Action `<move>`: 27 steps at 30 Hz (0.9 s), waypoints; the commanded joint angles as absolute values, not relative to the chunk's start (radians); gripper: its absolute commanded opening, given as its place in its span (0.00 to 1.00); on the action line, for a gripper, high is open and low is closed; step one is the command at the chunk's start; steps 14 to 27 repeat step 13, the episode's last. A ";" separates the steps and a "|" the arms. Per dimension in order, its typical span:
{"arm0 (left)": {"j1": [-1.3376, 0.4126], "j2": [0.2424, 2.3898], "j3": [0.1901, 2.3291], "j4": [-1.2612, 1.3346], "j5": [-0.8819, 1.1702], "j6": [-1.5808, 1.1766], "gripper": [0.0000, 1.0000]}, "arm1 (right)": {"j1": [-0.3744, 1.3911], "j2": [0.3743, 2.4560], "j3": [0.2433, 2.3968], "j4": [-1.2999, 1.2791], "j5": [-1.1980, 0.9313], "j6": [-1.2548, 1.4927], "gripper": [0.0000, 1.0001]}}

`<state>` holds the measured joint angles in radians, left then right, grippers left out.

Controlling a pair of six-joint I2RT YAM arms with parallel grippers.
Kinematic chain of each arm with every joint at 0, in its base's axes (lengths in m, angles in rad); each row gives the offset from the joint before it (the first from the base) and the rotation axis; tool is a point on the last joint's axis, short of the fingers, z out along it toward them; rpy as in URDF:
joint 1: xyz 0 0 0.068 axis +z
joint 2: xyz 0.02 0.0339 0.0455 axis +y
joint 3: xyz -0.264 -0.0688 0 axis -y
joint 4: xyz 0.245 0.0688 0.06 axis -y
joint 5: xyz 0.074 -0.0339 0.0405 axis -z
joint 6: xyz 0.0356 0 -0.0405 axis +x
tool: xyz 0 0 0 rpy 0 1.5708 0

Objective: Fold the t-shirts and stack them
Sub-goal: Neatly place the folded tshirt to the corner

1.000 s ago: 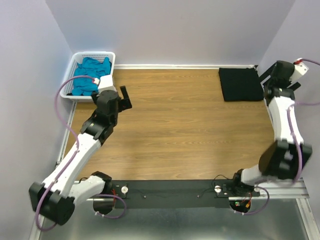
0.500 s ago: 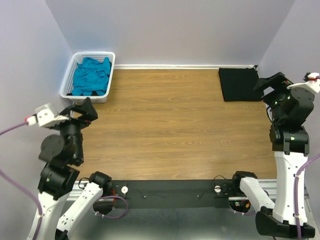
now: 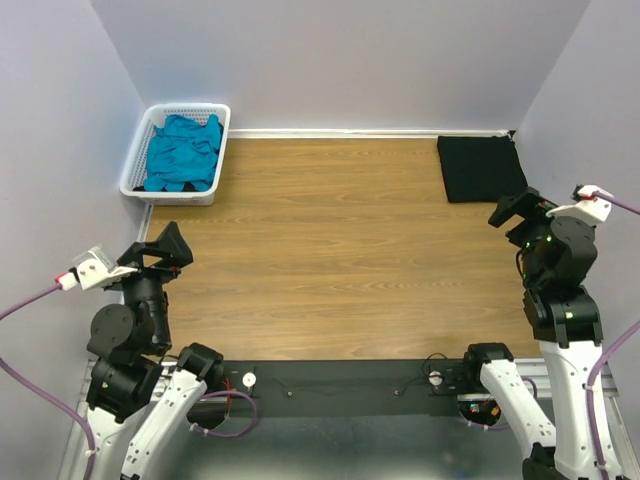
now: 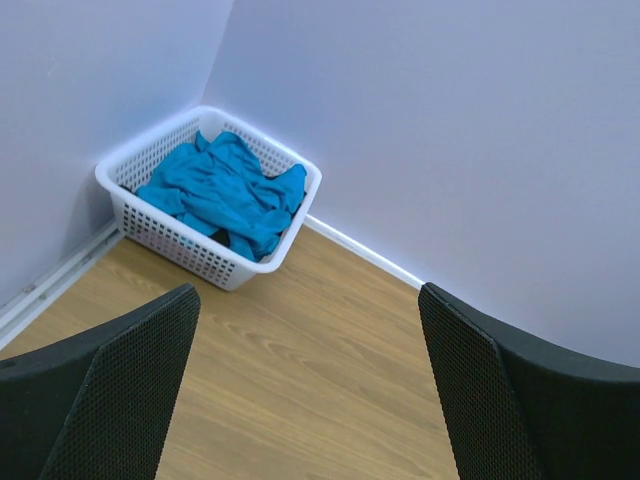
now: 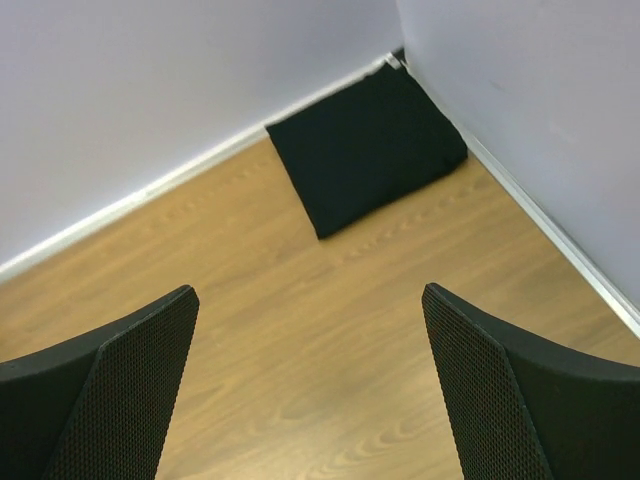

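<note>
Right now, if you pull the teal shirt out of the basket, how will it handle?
The teal shirt lies crumpled in loose folds, so it is probably floppy and will sag and unfurl when lifted. It looks like thin cloth, likely light. Heaped against the slotted wall of the basket, it might snag and tug it.

Both end effectors — farther back

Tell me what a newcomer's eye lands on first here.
The bright teal t-shirt heaped unfolded in the white basket in the far left corner stands out first. Opposite it, in the far right corner, the black t-shirt lies folded flat on the table. Both the left end effector and right end effector hang open and empty, well short of either.
</note>
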<state>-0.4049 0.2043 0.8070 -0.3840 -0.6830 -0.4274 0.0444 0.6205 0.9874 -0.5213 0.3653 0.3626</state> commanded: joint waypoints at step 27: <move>-0.399 0.227 0.767 -0.350 -0.732 -0.502 0.98 | 0.074 0.620 0.954 -0.488 0.437 0.337 1.00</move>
